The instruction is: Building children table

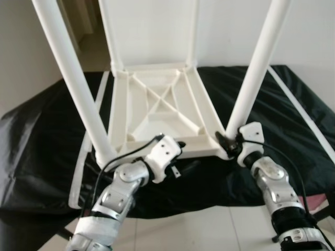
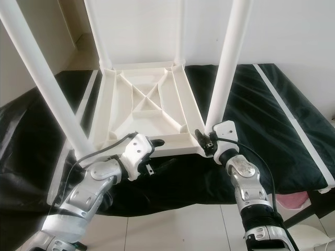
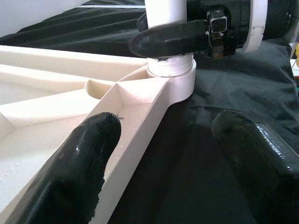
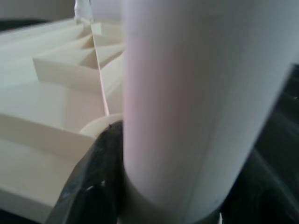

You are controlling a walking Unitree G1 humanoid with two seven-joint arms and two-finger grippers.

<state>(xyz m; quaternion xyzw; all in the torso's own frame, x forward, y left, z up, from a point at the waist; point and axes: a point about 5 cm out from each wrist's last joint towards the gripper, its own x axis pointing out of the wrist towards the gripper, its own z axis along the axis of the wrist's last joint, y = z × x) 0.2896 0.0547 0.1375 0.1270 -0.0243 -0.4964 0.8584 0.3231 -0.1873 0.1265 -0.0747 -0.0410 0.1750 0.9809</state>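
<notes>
right gripper (image 2: pixel 205 140) is clamped round the base of the near right leg (image 2: pixel 227 65), right where it enters the corner socket; left gripper (image 3: pixel 163 154) is spread wide, one finger (image 3: pixel 79 163) resting on the near rim of the tabletop (image 1: pixel 157 104); the white plastic table lies upside down on a black cloth (image 1: pixel 42 136), ribbed underside showing, legs pointing up

Two upright legs (image 1: pixel 256 68) flank open ribbed tabletop underside (image 1: pixel 157 104); wall close behind
</notes>
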